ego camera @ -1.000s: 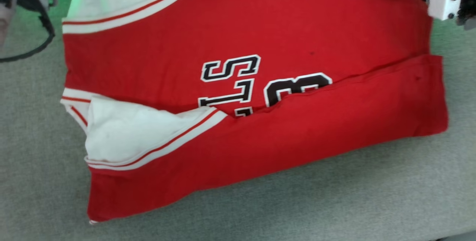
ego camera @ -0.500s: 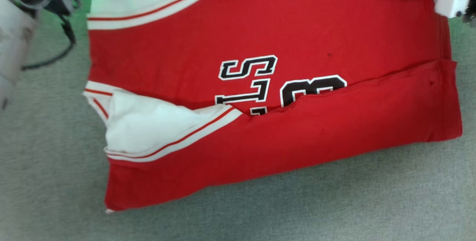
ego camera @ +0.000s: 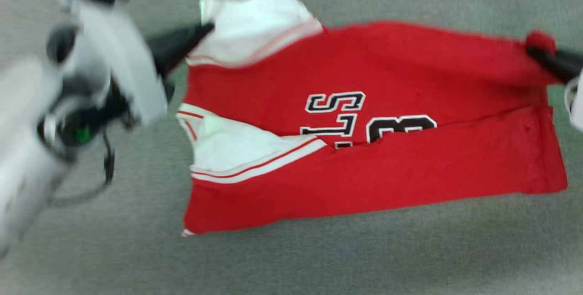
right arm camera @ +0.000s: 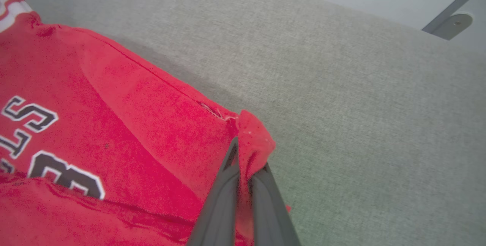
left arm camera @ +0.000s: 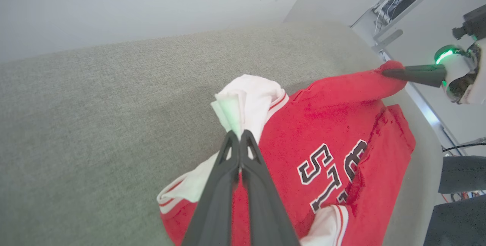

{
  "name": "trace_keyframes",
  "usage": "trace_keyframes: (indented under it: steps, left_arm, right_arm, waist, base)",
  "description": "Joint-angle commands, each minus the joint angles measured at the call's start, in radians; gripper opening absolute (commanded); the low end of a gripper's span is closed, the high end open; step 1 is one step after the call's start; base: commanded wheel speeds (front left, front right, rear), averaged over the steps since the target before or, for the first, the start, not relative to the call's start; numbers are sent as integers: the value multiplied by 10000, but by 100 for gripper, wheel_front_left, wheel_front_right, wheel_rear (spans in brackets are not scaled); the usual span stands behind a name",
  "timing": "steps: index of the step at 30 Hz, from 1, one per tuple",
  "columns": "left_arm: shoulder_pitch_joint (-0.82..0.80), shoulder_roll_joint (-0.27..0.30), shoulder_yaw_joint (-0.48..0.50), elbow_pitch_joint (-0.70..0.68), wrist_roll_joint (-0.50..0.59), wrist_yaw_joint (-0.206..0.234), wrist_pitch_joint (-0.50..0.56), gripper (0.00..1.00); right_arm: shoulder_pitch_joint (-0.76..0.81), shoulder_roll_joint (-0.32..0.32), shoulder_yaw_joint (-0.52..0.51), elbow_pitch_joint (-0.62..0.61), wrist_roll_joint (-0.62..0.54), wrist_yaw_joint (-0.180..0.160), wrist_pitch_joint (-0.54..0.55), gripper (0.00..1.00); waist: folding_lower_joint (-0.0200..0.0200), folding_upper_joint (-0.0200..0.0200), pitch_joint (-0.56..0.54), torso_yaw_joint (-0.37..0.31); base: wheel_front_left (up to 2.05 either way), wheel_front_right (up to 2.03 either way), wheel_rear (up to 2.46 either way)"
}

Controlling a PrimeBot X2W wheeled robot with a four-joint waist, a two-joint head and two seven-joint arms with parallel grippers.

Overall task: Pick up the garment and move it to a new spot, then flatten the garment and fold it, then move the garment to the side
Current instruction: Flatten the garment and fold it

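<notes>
two hands now pinch the garment [ego camera: 410, 172]: the left hand [ego camera: 208, 26] is closed on the far white sleeve, and the right hand [ego camera: 532, 52], wide a second ago, has clamped shut on the far red hem corner. that far edge, flat before, now rises off the grey woven tabletop [ego camera: 319, 258], while the near third lies folded over. likely the second lengthwise fold is starting. the jersey is soft and limp, sagging between the grips.

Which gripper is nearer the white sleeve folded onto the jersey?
Left. Left gripper pinches the far sleeve just beyond the folded sleeve; right gripper clamps the jersey's opposite red corner.
</notes>
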Motion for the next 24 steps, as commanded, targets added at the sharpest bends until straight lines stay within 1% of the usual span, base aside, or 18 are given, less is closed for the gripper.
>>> trace_keyframes:
  steps: [1, 3, 5, 10, 12, 15, 16, 18, 20, 24]
  left_arm:
    - [601, 210, 35, -453, -131, -38, -404, 0]
    - [1407, 613, 39, -1173, -186, -39, -1057, 0]
    - [2239, 1066, 114, -1778, -270, -38, -1754, 0]
    - [4158, 1834, 163, -3264, -330, 355, -3379, 0]
    - [4820, 2011, 127, -3775, -397, 554, -3905, 0]
    - [5554, 1988, -90, -4214, -294, 747, -4411, 0]
    - [5701, 1916, -114, -4204, -278, 832, -4590, 0]
    - [5976, 1616, -203, -4161, -431, 831, -4810, 0]
    - [6144, 1380, -234, -3867, -547, 799, -4957, 0]
    - [6133, 877, -445, -2777, -232, 816, -5047, 0]
  right_arm:
    - [438, -229, -45, -297, 177, -14, -92, 0]
    - [1068, -596, -219, -687, 430, -14, -193, 0]
    - [1629, -823, -362, -1056, 616, -14, -322, 0]
    - [3083, -1351, -893, -1545, 956, -14, -785, 0]
    - [3620, -1466, -1122, -1637, 1076, -14, -984, 0]
    - [4396, -1508, -1475, -1754, 1221, -14, -1277, 0]
    - [4603, -1427, -1606, -1815, 1293, -14, -1420, 0]
    - [4968, -1260, -1807, -1845, 1382, -14, -1630, 0]
    - [5227, -1138, -1917, -1744, 1225, -14, -1751, 0]
    - [5438, -639, -2063, -1426, 961, -14, -1806, 0]
  waist:
    - [0, 0, -780, 610]
    - [0, 0, -914, 660]
    - [0, 0, -1005, 656]
    - [0, 0, -1125, 716]
    - [0, 0, -1137, 749]
    - [0, 0, -1088, 800]
    - [0, 0, -1059, 811]
    - [0, 0, -980, 822]
    - [0, 0, -866, 802]
    - [0, 0, -612, 702]
  base:
    - [0, 0, 0]
    - [0, 0, 0]
    - [0, 0, 0]
    - [0, 0, 0]
    - [0, 0, 0]
    - [0, 0, 0]
    - [0, 0, 0]
    - [0, 0, 0]
    - [0, 0, 0]
    - [0, 0, 0]
